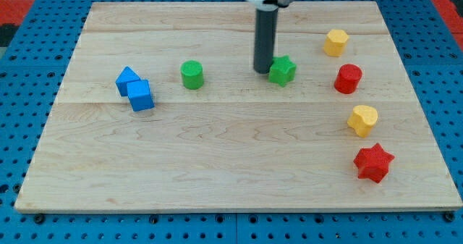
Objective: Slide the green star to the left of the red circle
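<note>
The green star [283, 70] lies on the wooden board [231, 157], right of centre near the view's top. The red circle [348, 78] stands about ninety pixels to its right, near the board's right side. My tip [262, 72] is down on the board at the star's left edge, touching or almost touching it. The dark rod rises straight up from there to the view's top.
A green cylinder [192, 74] stands left of my tip. Two blue blocks [135, 89] sit together at the left. A yellow block [336, 42] is above the red circle, another yellow block [362, 120] below it, and a red star [373, 163] lower still.
</note>
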Action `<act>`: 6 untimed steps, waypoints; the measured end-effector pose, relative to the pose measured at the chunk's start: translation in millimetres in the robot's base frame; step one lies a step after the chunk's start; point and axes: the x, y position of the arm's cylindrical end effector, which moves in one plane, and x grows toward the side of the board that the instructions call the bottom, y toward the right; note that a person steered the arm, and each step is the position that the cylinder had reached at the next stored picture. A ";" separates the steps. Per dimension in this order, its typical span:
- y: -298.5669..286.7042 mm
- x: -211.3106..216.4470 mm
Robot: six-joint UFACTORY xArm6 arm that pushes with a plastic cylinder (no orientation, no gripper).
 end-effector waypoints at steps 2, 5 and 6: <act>-3.0 3.1; 31.6 8.1; 74.7 -9.0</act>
